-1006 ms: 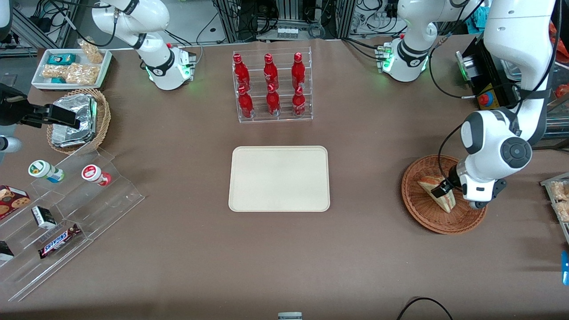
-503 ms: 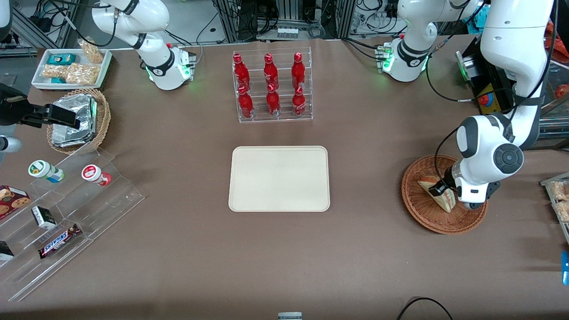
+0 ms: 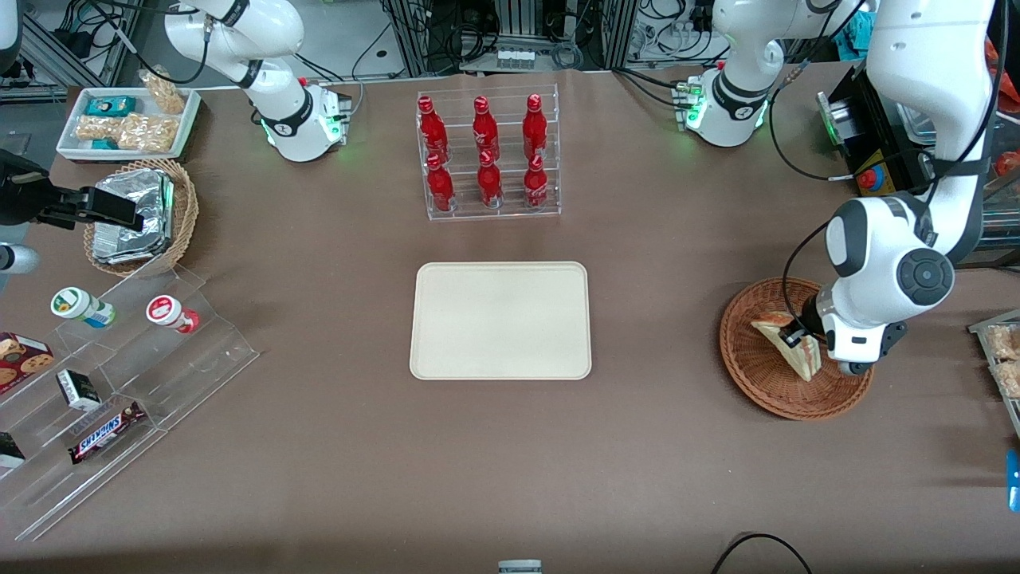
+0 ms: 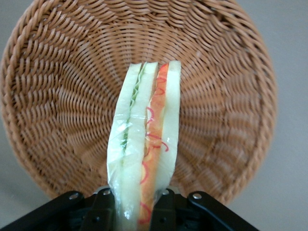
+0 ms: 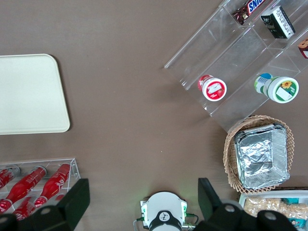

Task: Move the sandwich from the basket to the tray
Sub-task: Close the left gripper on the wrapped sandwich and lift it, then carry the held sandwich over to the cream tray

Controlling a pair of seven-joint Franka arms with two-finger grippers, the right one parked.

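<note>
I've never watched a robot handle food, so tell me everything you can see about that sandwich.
The sandwich is a triangular wedge of white bread with green and red-orange filling, in what looks like clear wrap. It stands on edge, pinched at one end by the working arm's tool, whose fingers press both bread faces. It sits over the round brown wicker basket, toward the working arm's end of the table.

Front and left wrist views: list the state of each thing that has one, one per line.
gripper: over the basket, shut on the sandwich
sandwich: wrapped in clear film, held on edge above the basket floor
basket: on the table, holding nothing else
tray: bare, flat on the table
red bottles: six, upright in the clear rack
</note>
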